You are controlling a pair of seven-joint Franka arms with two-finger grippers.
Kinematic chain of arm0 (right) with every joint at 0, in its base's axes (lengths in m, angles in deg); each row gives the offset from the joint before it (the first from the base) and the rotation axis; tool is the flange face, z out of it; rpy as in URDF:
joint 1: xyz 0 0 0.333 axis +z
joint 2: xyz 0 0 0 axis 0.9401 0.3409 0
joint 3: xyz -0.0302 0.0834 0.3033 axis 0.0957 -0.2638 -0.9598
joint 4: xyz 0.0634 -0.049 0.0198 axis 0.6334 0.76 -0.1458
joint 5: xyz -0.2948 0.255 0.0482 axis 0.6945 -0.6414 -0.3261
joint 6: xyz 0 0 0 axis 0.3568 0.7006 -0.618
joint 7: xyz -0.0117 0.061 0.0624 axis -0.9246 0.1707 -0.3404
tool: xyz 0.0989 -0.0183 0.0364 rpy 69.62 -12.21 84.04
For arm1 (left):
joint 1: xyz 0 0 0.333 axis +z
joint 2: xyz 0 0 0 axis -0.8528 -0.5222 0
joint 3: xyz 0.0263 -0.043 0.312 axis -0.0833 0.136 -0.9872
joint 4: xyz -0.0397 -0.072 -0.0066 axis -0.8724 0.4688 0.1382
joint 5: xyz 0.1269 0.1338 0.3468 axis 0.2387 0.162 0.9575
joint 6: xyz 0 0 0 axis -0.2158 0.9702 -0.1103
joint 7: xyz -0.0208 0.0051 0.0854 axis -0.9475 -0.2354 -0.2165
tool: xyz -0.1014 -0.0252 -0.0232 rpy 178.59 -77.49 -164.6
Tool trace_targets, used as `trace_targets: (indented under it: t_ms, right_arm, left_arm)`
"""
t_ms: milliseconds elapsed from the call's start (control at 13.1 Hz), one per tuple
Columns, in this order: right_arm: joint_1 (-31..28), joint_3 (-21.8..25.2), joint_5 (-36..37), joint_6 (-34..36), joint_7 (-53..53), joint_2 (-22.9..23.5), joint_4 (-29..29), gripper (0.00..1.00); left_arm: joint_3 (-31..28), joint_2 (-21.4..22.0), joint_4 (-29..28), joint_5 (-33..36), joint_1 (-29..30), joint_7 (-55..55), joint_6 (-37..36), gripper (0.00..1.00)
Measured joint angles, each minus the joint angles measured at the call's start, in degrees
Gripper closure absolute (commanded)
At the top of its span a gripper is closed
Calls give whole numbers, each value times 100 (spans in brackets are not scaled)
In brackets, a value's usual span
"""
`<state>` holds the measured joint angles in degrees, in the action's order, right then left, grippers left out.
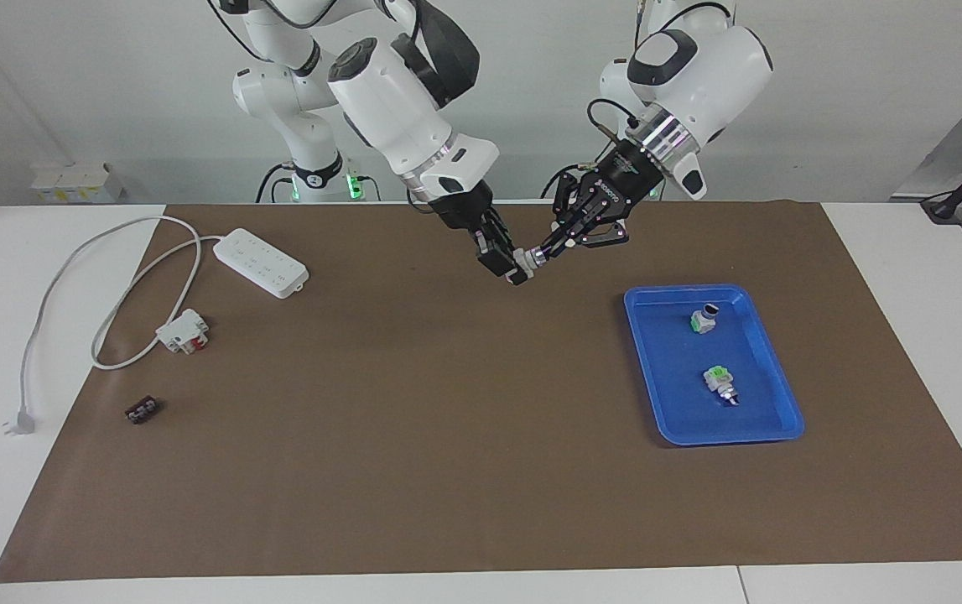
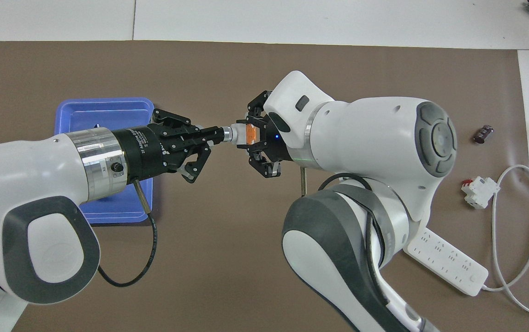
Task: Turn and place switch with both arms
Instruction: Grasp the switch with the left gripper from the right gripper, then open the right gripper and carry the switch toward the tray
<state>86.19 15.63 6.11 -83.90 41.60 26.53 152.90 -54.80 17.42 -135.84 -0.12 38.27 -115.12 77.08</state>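
Observation:
The switch [image 1: 525, 260] hangs in the air between both grippers, over the brown mat's middle, at the robots' end. In the overhead view the switch [image 2: 241, 133] shows its orange face upward and its silver body points toward the left gripper. My left gripper [image 1: 541, 251] [image 2: 222, 134] is shut on the silver knob end. My right gripper [image 1: 515, 270] [image 2: 251, 133] is shut on the block end. The black knob is hidden between the left gripper's fingers.
A blue tray [image 1: 673, 291] [image 2: 107, 99] toward the left arm's end holds two green-topped switches [image 1: 704, 320] [image 1: 720, 384]. Toward the right arm's end lie a white power strip [image 1: 262, 262] [image 2: 446, 267], a white-and-red module [image 1: 184, 331] [image 2: 478, 190] and a small black part [image 1: 143, 410] [image 2: 483, 133].

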Motion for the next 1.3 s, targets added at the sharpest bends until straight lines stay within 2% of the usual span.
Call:
trace_targets:
  t_ms: [305, 686, 762, 839, 1067, 1296]
  right_arm:
    - [2, -2, 0, -4, 0, 3, 2, 100]
    - [8, -20, -6, -38, 0, 23, 9, 100]
    - [8, -22, -6, -49, 0, 24, 10, 37]
    - [10, -24, -6, -76, 0, 24, 13, 0]
    - [5, -18, -6, -127, -8, 18, 35, 0]
    - [5, -19, -6, -115, -11, -7, 84, 0]
  left_arm:
    - [0, 3, 2, 58, 0, -989, -1, 100]
    - [10, 12, 11, 304, -2, -1183, -2, 100]
    - [10, 12, 14, 318, -2, -1184, -1, 100]
    - [10, 13, 21, 334, -1, -1185, 3, 100]
    - [-53, 7, 26, 542, 43, -1198, 128, 100]
    - [-95, -7, 45, 1123, 51, -1204, 269, 100]
